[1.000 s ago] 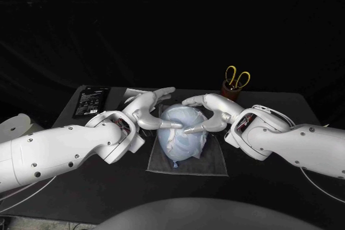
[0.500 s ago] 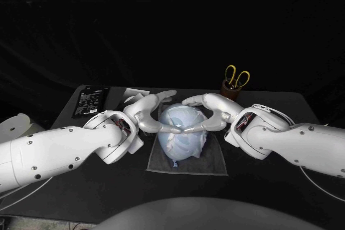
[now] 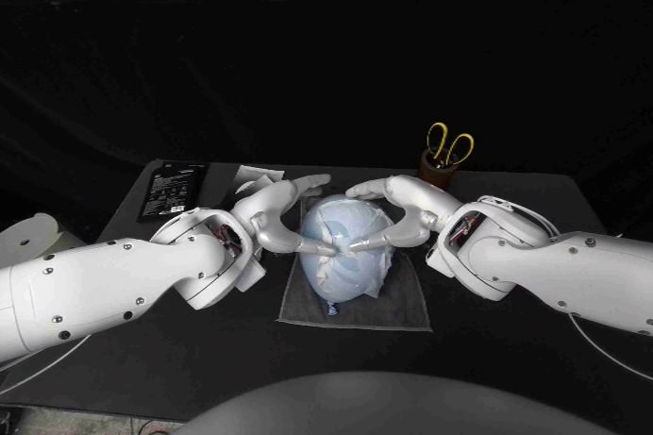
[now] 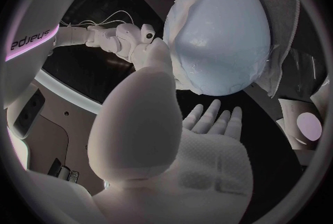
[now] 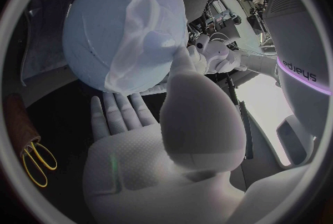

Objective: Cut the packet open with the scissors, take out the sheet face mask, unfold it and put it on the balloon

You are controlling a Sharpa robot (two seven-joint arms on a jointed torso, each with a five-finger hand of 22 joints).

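Both thumbs nearly meet tip to tip on the crown of the balloon [image 3: 341,279]. Nearest you, the grey cloth [image 3: 394,308] lies on the table [image 3: 517,359] under the balloon. The sheet face mask [image 5: 149,40] drapes over the balloon, wrinkled. Your left hand [image 3: 273,213] flanks one side and your right hand [image 3: 409,209] the other. Each grips nothing, with fingers spread apart and the thumb pressing the mask. Lettering on the left arm [image 5: 298,68] reads "sharpa". Farther back lies the black packet [image 3: 173,190]; you cannot read its white print. At the far right, the yellow-handled scissors [image 3: 449,147] stand in a brown holder [image 3: 436,175].
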